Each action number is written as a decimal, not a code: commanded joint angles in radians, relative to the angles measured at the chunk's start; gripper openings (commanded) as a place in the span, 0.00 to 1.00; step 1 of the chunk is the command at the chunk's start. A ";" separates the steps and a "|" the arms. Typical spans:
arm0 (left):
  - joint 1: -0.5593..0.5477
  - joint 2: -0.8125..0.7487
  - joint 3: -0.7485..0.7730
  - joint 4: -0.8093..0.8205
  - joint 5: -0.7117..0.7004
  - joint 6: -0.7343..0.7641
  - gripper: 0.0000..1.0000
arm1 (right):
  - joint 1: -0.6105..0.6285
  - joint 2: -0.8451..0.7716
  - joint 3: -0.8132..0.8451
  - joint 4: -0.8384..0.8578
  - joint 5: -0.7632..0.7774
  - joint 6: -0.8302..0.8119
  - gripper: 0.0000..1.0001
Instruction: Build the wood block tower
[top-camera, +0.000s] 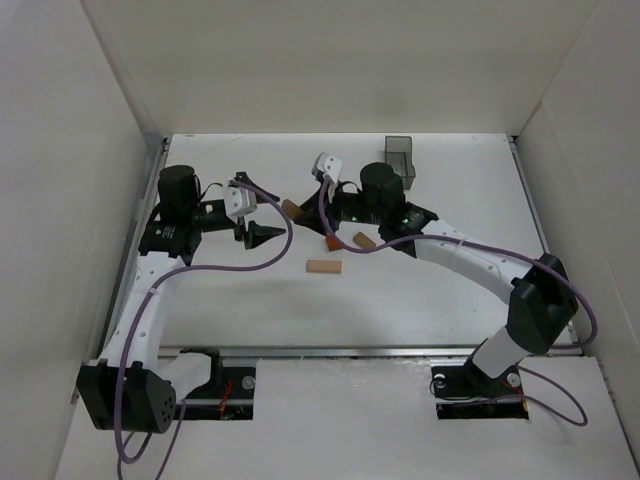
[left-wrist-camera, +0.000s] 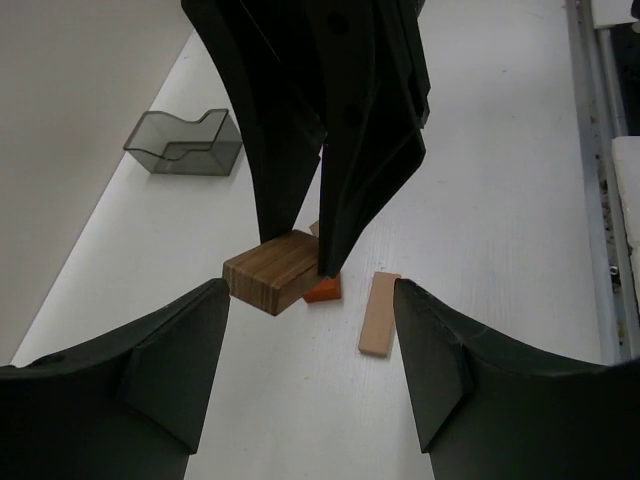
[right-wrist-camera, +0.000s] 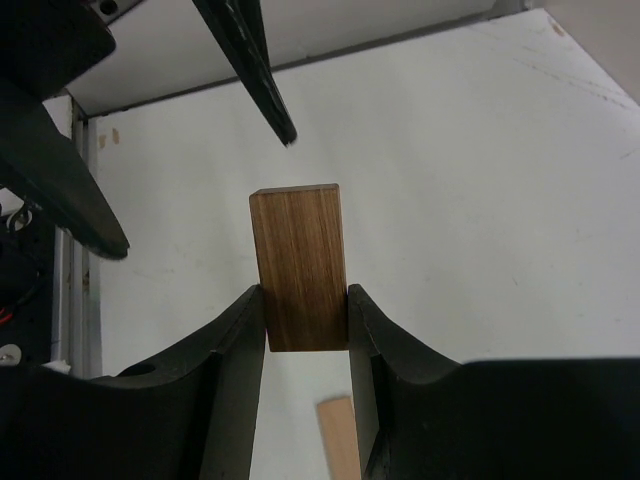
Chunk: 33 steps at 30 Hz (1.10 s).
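Both arms meet mid-workspace, grippers nearly tip to tip. Left arm climbs from near-left base, elbow bent, wrist turned right. Left gripper jaws apart, nothing between them. Right arm stretches in from right base, forearm low, wrist angled left. Right gripper fingers clamped on block, facing left gripper.

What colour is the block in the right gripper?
The block is brown with fine lengthwise grain, clearest in the right wrist view.

Bright, even light from above; shadows faint and soft; focus mostly sharp.
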 joint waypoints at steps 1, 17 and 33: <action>-0.019 0.022 0.051 0.023 0.087 -0.033 0.63 | 0.014 -0.015 0.009 0.115 -0.041 -0.035 0.00; -0.019 0.083 0.070 0.056 0.099 -0.113 0.56 | 0.052 -0.035 -0.001 0.075 -0.050 -0.100 0.00; -0.019 0.138 0.166 -0.261 0.047 0.151 0.38 | 0.061 -0.044 -0.001 0.066 -0.050 -0.129 0.00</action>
